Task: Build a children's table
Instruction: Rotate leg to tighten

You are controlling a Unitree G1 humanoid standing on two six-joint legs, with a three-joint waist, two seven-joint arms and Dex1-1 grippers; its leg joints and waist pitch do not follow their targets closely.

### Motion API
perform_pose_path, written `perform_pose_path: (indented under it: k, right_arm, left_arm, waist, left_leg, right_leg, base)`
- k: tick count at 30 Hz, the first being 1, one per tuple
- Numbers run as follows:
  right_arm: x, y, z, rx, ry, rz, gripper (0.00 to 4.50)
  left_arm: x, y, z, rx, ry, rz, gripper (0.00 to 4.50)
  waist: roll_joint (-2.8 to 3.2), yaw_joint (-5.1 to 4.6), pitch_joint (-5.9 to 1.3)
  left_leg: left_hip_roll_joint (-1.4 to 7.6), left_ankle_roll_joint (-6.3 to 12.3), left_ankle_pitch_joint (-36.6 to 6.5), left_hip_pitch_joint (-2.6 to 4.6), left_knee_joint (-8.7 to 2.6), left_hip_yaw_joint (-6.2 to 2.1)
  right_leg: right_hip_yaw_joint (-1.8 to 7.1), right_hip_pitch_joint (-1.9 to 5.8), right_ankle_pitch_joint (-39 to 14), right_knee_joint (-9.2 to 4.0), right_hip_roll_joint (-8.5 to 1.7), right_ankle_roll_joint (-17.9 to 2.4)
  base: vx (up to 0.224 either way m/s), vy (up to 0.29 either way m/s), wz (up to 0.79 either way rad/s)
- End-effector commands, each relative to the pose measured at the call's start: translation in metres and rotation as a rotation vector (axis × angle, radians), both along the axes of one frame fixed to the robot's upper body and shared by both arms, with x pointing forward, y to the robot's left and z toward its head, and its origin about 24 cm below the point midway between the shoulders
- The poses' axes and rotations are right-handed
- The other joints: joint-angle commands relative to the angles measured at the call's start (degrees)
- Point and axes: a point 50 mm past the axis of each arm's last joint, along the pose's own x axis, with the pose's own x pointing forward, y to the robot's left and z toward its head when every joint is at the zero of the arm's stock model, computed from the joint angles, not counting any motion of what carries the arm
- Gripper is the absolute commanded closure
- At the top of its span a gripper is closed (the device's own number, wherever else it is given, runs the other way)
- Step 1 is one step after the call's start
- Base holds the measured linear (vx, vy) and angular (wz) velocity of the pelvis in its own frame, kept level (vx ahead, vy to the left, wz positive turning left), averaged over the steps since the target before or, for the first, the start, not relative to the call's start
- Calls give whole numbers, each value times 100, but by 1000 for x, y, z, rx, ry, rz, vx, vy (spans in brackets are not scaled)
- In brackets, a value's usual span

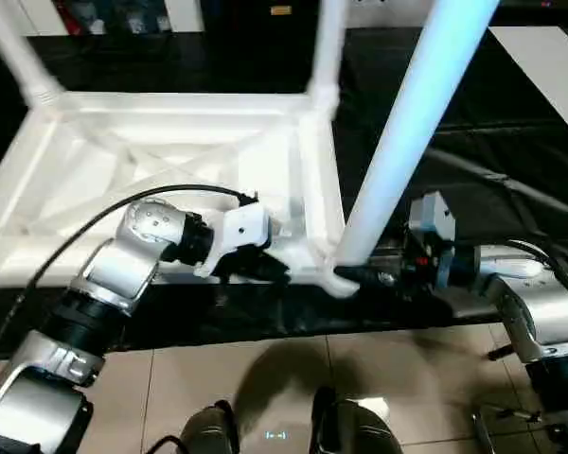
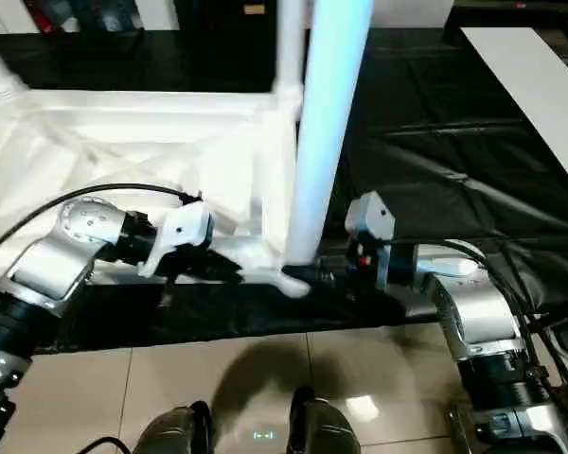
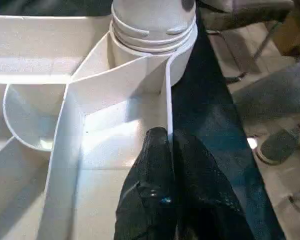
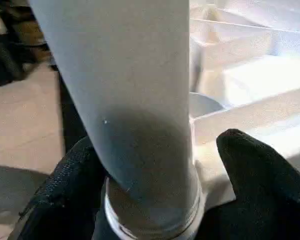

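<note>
Black cloth covers the worktable (image 1: pixel 511 123) where a white children's table (image 1: pixel 170 142) lies upside down, ribbed underside up, near the edge above a tiled floor (image 1: pixel 265 378). One leg (image 1: pixel 407 123) stands in the near corner socket; two more rise at the far corners. The left gripper (image 3: pixel 171 150) is pinched closed on the tabletop's thin rim wall. The right gripper (image 4: pixel 155 165) stands spread, its fingers (image 4: pixel 255 170) flanking the leg's base.

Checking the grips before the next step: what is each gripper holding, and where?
The left gripper pinches the tabletop's near side wall, beside the corner socket. The right gripper straddles the leg's base, fingers open, not clamped.
</note>
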Motion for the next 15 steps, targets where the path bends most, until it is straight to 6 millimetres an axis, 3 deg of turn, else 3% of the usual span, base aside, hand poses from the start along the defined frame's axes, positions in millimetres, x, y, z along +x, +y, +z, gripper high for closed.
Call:
perform_pose_path:
  k: [1,8,15]
  right_arm:
    - [-1,-1,2,-8,13,47,133]
    - [-3,1,1,-9,40,118,201]
    - [-4,2,0,-5,62,154,237]
  left_arm:
    - [-6,-5,-7,63,37,-89,450]
    - [-5,-4,-7,65,37,-118,450]
    - [-5,-2,-8,68,39,-121,450]
  waist:
    - [-40,4,-559]
    - [-48,44,-599]
    - [-52,81,-598]
  left_leg:
    - [337,789,-858,68,-366,-94]
    - [326,845,-652,51,-341,-83]
    - [320,813,-653,52,-336,-76]
  right_leg:
    - [440,478,-2027,-289,-442,-953]
    - [439,492,-1848,-258,-430,-992]
    - [433,490,-1972,-269,-423,-951]
  base:
    - [0,0,0]
    - [0,0,0]
    - [0,0,0]
